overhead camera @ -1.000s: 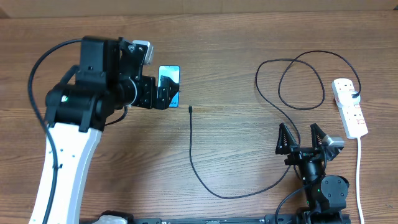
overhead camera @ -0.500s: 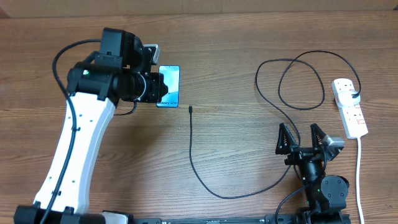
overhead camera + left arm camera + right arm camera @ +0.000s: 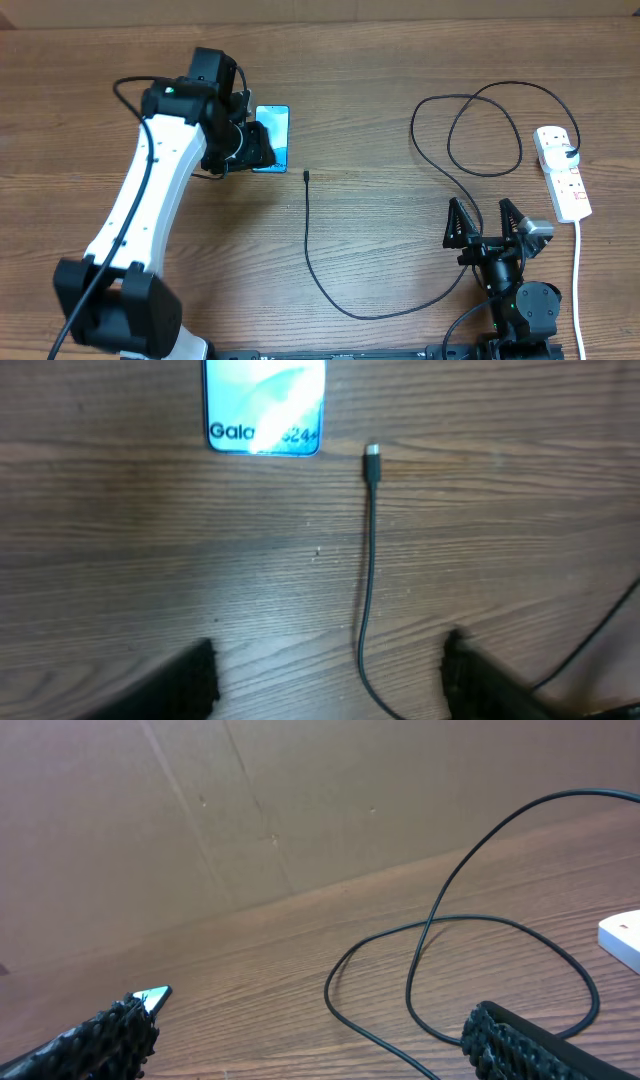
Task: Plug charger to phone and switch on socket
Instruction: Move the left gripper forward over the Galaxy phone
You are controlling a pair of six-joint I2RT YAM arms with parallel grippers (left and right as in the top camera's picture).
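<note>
Left pincer: fingers apart, nothing between them, touching nothing. Phone lies flat on counter ahead of fingertips, screen lit. Charger tip sits just beside phone's corner, not touching; cable runs back between fingers. Right pincer: wide open, empty. Charger loop ahead of it. Socket ahead to its right, white plug in it.
</note>
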